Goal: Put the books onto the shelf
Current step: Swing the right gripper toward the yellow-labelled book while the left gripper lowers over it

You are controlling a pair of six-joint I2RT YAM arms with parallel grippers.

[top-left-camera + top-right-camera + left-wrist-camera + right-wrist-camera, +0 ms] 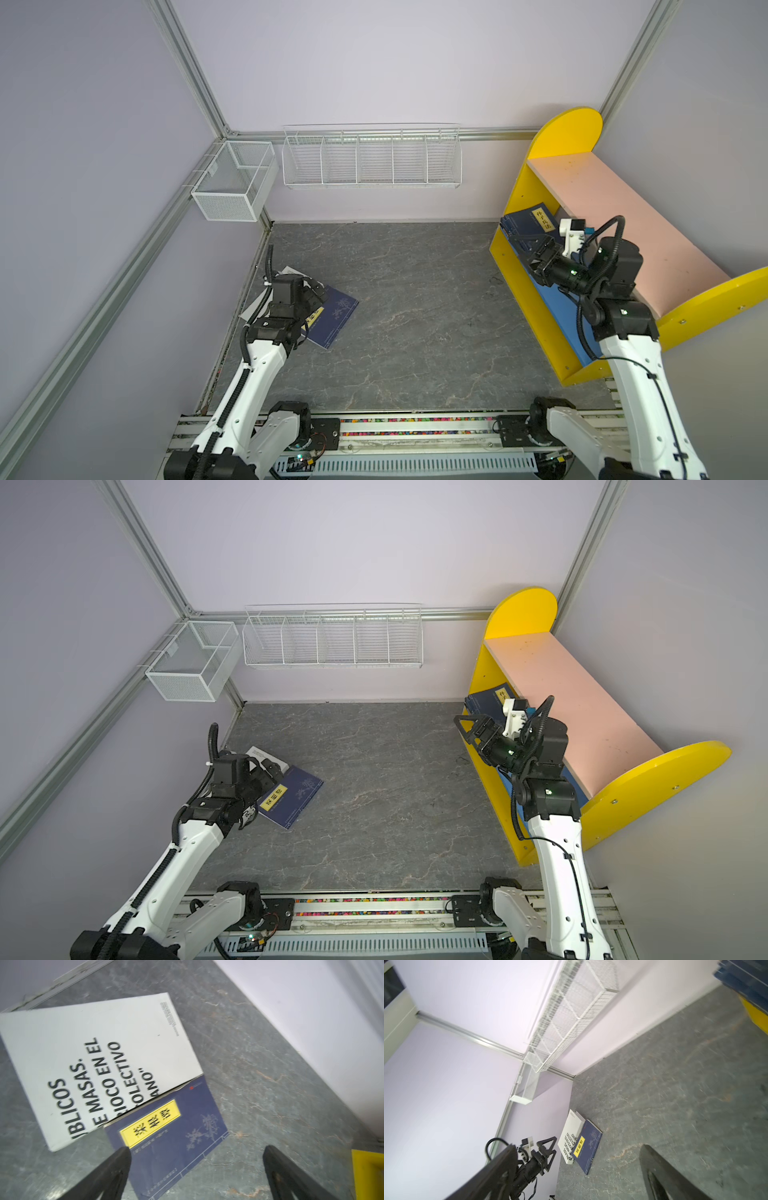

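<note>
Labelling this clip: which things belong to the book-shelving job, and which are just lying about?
Job: navy book on the table, white book, shelved navy books, shelf.
Lying about: wire rack, mesh basket.

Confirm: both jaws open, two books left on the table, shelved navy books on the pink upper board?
Wrong board: both top views show the shelved navy books on the blue lower board, under the pink upper board. The rest is right.

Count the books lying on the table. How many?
2. The white book lies by the table's left edge; the navy book lies against it, toward the middle, near the open jaws of the left gripper. The left arm may hide more.
</note>
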